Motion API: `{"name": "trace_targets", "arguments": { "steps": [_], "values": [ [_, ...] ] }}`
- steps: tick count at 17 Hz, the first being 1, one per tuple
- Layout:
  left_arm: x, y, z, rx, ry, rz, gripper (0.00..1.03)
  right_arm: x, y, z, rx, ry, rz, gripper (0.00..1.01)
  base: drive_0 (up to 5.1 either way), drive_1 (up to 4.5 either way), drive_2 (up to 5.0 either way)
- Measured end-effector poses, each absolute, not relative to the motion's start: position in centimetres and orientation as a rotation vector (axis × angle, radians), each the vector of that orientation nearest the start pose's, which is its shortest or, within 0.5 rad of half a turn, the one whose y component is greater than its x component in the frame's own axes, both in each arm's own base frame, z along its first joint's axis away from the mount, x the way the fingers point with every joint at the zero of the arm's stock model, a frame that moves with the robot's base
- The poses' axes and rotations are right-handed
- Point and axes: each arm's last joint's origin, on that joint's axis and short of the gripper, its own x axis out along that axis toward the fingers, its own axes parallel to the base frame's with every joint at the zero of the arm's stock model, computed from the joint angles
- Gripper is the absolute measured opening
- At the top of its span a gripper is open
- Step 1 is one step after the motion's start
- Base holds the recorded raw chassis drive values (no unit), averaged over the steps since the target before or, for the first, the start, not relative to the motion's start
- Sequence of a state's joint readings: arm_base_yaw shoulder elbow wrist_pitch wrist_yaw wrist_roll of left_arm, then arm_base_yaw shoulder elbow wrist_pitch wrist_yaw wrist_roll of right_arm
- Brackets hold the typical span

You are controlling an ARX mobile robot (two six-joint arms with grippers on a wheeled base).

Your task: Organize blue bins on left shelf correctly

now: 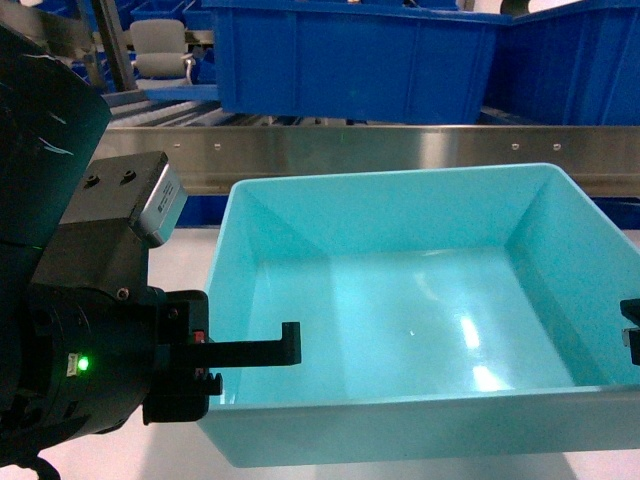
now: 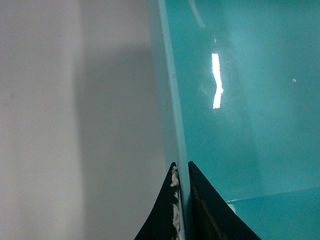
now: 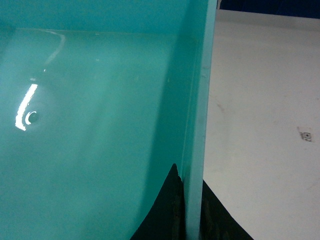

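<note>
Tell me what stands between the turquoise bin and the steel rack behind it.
Only bare white tabletop separates the turquoise bin from the steel rack. Both end effectors, left and right, clamp its side walls.

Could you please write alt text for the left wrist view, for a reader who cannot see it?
The left gripper has its dark jaws closed on the thin left wall of a turquoise bin, one inside, one outside. A white tabletop lies beside it.
</note>
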State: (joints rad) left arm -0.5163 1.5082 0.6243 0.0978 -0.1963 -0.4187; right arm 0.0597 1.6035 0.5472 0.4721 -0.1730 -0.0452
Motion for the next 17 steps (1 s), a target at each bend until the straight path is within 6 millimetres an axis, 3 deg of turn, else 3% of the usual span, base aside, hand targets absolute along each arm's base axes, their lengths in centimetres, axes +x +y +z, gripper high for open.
{"name": "trace_targets", "arguments": {
  "steps": [4,9,17],
  "values": [
    [24.03,-13.0,14.75,-0.121,0.785,-0.143,0.02,28.09,2.18,13.04,-0.01,0.58,0.239,0.02,0.0,0.0,0.0],
    [24.04,-13.0,14.76,-0.121,0.784,-0.143,0.02,28.08,2.18,13.04,-0.011,0.58,0.239,0.02,-5.1,2.32,2.3],
    [24.02,-13.01,14.76,-0.121,0.785,-0.144,0.02,28.07,2.18,13.02,-0.01,0.581,0.239,0.02,-4.3,0.44,4.3]
  ]
}}
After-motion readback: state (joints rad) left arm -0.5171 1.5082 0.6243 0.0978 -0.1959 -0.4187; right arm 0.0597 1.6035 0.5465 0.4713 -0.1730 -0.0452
